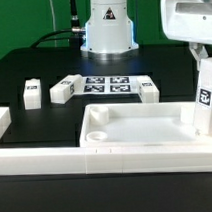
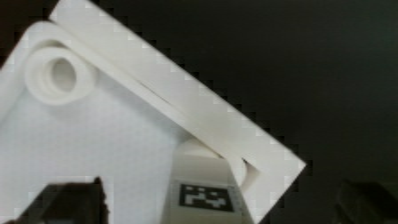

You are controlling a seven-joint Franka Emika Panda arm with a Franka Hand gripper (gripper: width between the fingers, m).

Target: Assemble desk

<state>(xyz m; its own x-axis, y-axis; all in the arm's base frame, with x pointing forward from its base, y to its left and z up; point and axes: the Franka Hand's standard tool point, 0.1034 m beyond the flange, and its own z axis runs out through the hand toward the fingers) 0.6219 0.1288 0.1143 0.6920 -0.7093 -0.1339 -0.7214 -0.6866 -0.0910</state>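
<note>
The white tray-like tabletop (image 1: 135,126) lies upside-up at the front, with a round socket (image 1: 96,138) in its near corner. One white leg (image 1: 205,98) stands upright at the tabletop's corner on the exterior view's right. My gripper (image 1: 199,62) hangs directly above it. In the wrist view the tagged leg (image 2: 208,194) sits between my dark fingers (image 2: 68,203) with a gap on each side, so the gripper (image 2: 214,208) is open and not holding it. Another corner socket (image 2: 57,78) and the raised rim (image 2: 178,95) show there. Three more legs (image 1: 31,92) (image 1: 63,90) (image 1: 147,89) lie loose on the black table.
The marker board (image 1: 105,84) lies flat behind the tabletop, in front of the robot base (image 1: 108,32). A long white border rail (image 1: 56,161) runs along the front and turns up at the exterior view's left (image 1: 2,123).
</note>
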